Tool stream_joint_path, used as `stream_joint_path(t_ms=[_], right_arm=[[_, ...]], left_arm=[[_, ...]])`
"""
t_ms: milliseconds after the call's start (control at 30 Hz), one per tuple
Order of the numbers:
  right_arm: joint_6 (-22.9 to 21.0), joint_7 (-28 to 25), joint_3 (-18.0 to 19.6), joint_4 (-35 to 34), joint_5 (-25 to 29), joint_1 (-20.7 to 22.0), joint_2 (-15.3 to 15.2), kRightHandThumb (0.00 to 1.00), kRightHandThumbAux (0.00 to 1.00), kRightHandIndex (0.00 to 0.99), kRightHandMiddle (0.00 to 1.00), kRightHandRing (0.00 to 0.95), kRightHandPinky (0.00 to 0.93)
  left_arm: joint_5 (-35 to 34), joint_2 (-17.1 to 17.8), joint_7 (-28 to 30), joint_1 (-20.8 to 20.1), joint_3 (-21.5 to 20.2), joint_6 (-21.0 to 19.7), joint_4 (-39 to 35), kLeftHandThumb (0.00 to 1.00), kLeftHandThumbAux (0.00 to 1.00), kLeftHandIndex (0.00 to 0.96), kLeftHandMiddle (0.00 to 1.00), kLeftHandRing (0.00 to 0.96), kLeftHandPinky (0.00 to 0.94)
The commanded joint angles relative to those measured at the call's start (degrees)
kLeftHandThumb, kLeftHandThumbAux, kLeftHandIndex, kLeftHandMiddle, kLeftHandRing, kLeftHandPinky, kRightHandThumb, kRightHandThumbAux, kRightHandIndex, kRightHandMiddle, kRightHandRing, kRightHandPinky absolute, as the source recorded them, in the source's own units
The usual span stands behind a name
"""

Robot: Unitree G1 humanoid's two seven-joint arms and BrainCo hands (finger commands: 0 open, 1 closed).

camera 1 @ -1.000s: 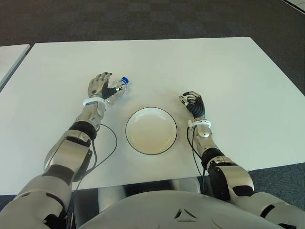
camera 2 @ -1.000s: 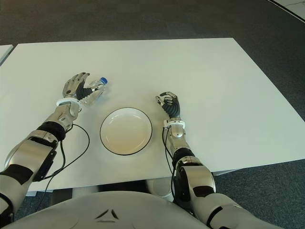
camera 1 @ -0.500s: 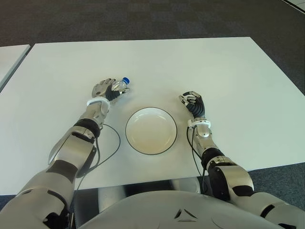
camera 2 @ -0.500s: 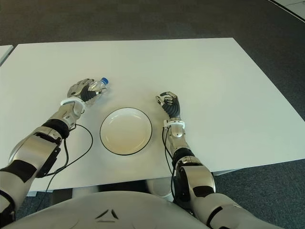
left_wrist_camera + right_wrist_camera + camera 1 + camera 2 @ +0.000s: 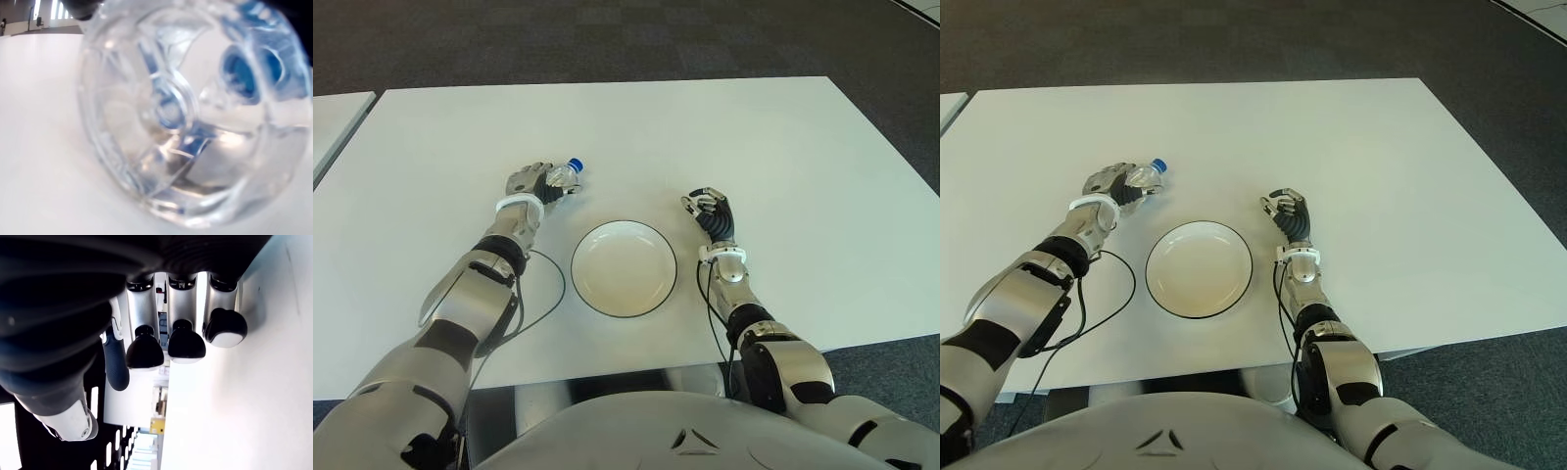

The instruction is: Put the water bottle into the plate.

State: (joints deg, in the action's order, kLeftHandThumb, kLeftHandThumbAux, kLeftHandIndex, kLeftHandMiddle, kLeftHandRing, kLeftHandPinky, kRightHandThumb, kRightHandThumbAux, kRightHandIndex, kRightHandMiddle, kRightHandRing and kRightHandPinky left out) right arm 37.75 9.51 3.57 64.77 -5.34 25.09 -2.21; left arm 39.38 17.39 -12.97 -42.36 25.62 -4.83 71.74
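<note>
A clear water bottle (image 5: 561, 176) with a blue cap (image 5: 576, 165) lies on the white table (image 5: 783, 147), up and to the left of the plate. My left hand (image 5: 536, 183) has its fingers open at the bottle's body. The left wrist view is filled by the bottle's clear base (image 5: 186, 112), close against the table. The white plate (image 5: 624, 269) with a dark rim sits empty at the table's front middle. To the right of the plate shows my right hand (image 5: 710, 210), fingers (image 5: 168, 340) curled and holding nothing.
A black cable (image 5: 548, 294) loops on the table from my left forearm, just left of the plate. The edge of another white table (image 5: 333, 117) shows at far left. Dark carpet (image 5: 607, 39) lies beyond the table.
My left hand has shifted right with its fingers still open at the bottle, which moved slightly right. The right hand has not moved.
</note>
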Motion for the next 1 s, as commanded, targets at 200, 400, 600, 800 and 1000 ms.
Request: stream_joint_path(t_ms=[200, 400, 600, 800, 1000], right_arm=[[-2.9, 0.7, -0.5, 1.9, -0.4, -3.2, 0.4, 0.737, 0.712, 0.440, 0.887, 0.883, 0.887], [-3.0, 0.7, -0.4, 1.9, -0.2, -3.3, 0.4, 0.737, 0.712, 0.440, 0.886, 0.881, 0.887], [-2.9, 0.2, -0.3, 2.0, 0.1, -3.3, 0.4, 0.737, 0.712, 0.440, 0.887, 0.882, 0.890], [-2.8, 0.3, -0.3, 2.1, 0.0, -3.3, 0.4, 0.738, 0.712, 0.440, 0.889, 0.885, 0.890], [-2.6, 0.5, -0.3, 2.0, 0.0, -3.3, 0.4, 0.737, 0.712, 0.440, 0.889, 0.883, 0.888]], left_arm=[[1.4, -2.6, 2.3, 2.2, 3.7, -5.3, 3.5, 0.605, 0.365, 0.000, 0.000, 0.000, 0.000], [2.9, -3.3, 1.7, 2.4, 6.2, -7.3, 4.2, 0.603, 0.419, 0.000, 0.000, 0.000, 0.000], [3.3, -4.3, 1.5, 2.6, 7.2, -9.8, 4.8, 0.595, 0.476, 0.000, 0.000, 0.000, 0.010], [3.1, -5.5, 0.2, 2.9, 7.6, -12.4, 5.3, 0.606, 0.542, 0.000, 0.046, 0.042, 0.143], [2.9, -6.9, -3.4, 3.7, 7.6, -15.1, 5.6, 0.654, 0.574, 0.082, 0.240, 0.241, 0.342]])
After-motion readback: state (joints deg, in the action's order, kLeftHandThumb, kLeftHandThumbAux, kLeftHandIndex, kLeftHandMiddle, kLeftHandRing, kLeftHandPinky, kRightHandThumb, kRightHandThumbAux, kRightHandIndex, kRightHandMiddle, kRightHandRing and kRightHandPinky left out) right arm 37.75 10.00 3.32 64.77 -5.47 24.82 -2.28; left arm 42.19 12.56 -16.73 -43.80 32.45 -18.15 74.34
